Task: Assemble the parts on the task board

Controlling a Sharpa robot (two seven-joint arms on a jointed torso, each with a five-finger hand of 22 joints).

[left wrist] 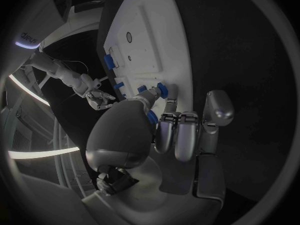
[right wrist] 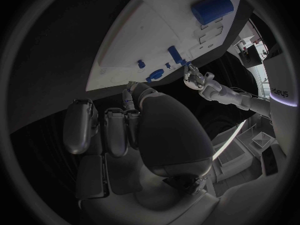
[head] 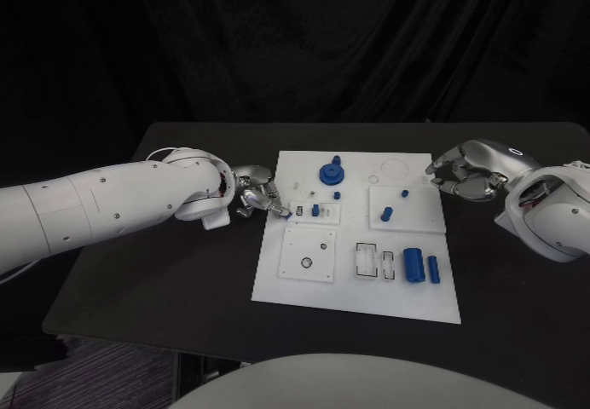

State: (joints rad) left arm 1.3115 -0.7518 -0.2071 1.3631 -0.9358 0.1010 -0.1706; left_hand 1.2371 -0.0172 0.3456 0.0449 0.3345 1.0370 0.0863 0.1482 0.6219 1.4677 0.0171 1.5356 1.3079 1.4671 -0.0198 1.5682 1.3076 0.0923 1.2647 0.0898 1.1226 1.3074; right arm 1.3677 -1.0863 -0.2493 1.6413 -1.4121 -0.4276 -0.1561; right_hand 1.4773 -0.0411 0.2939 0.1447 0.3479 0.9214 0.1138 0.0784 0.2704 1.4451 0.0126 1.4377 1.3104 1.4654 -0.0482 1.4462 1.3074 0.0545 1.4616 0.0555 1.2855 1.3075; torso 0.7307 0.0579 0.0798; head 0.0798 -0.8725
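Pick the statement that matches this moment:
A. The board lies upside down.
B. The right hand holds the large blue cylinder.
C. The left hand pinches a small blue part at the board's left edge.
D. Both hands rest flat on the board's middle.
C: the left hand pinches a small blue part at the left edge of the task board, while the right hand sits by the right edge with fingers curled on nothing.

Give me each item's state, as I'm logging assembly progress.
left hand: pinching a small blue part at the board's left edge.
right hand: fingers curled, holding nothing.
task board: flat on the table.
large blue cylinder: lying on the board beside the empty outlined slots.
blue knob: standing upright.
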